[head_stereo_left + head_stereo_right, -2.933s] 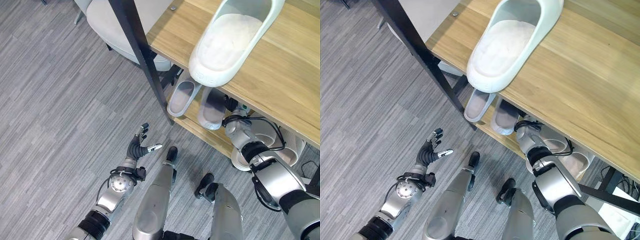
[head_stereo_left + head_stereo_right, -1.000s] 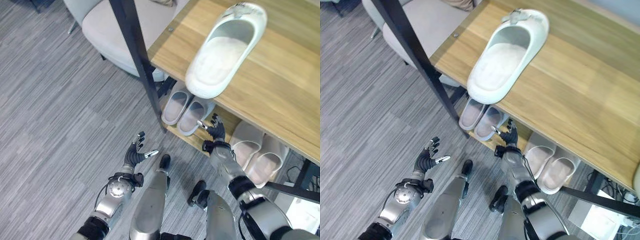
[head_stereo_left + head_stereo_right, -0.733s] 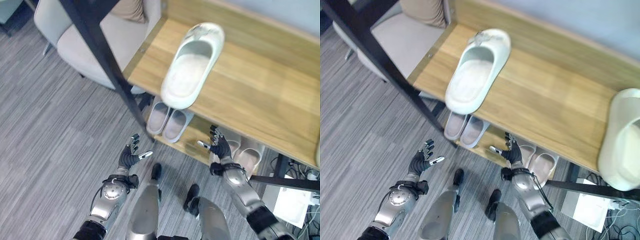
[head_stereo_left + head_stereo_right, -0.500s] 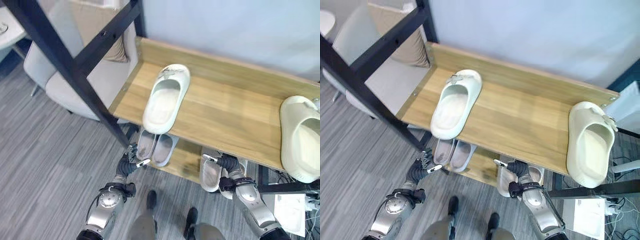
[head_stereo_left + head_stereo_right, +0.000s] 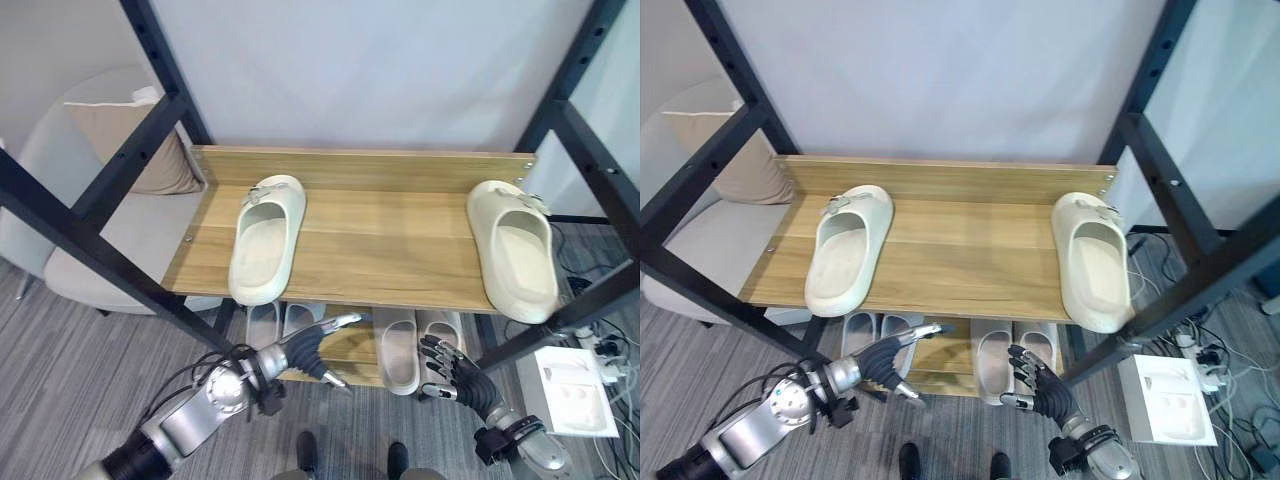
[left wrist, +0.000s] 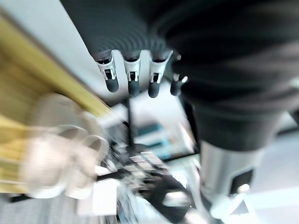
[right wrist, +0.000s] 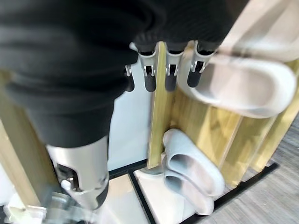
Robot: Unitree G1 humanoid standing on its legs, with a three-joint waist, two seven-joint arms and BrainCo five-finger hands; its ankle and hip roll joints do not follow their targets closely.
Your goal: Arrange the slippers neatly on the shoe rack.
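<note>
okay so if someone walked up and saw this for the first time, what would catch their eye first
Probably the two big cream slippers on the wooden top shelf: the left slipper and the right slipper sit far apart, near opposite ends. Next, two pairs of grey slippers tucked on the lower shelf, with the left hand and right hand open and empty in front of them.

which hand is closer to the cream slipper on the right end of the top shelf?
Right. The right hand hangs open below the shelf edge, slightly left of that cream slipper. The left hand, also open, is under the shelf's left half, beneath the other cream slipper.
</note>
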